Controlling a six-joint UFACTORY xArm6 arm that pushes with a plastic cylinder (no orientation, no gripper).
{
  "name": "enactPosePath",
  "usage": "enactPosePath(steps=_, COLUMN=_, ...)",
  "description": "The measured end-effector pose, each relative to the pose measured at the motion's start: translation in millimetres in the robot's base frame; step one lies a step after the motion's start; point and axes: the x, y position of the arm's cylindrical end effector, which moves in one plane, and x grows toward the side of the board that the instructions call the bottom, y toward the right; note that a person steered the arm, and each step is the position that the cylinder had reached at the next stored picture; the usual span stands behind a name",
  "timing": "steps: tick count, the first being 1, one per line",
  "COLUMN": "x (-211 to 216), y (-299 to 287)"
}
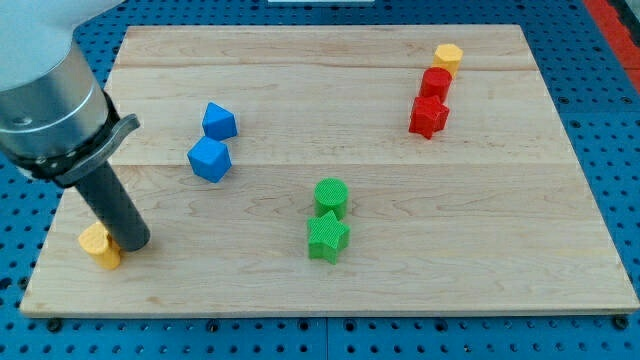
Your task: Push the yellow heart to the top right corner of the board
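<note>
yellow heart [99, 246] sits near the bottom left corner of the wooden surface [480, 290], close to the view's left edge. my tip [133, 243] rests on the surface just beside it, on its right, apparently touching. the arm ends in a plain dark rod with no end effector, so there is nothing to open, close or hold.

other blocks lie across the surface. two blue blocks, an upper blue block [219, 121] and a lower blue block [209, 159], sit left of centre. a green cylinder [331, 196] touches a green star [327, 236] below it, near the middle bottom. near the top right, a yellow hexagon [448, 57] stands above a red block [435, 83] and a red star [428, 116], all three in a close line.

judgement: the task has barely begun, since the heart is at the corner diagonally opposite its goal.

risks from here: the tip is on the heart's right, the wrong side for a push up and to the right; a push from there would send the heart off the left edge. the tip likely needs to circle to the heart's lower left. a straight diagonal path passes near the blue and green blocks, and a glancing contact could deflect the heart. the red and yellow cluster crowds the goal corner and could block the final approach.
</note>
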Motion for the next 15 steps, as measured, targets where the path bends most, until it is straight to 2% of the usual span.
enactPosePath(steps=1, x=19, y=46)
enactPosePath(steps=2, x=47, y=-43)
enactPosePath(steps=3, x=0, y=-37)
enactPosePath(steps=4, x=-47, y=-4)
enactPosePath(steps=5, x=-86, y=-4)
enactPosePath(steps=6, x=-55, y=1)
enactPosePath(steps=7, x=-81, y=-59)
enactPosePath(steps=8, x=-134, y=-47)
enactPosePath(steps=9, x=-144, y=-3)
enactPosePath(steps=11, x=-143, y=24)
enactPosePath(steps=13, x=-191, y=100)
enactPosePath(steps=15, x=-209, y=62)
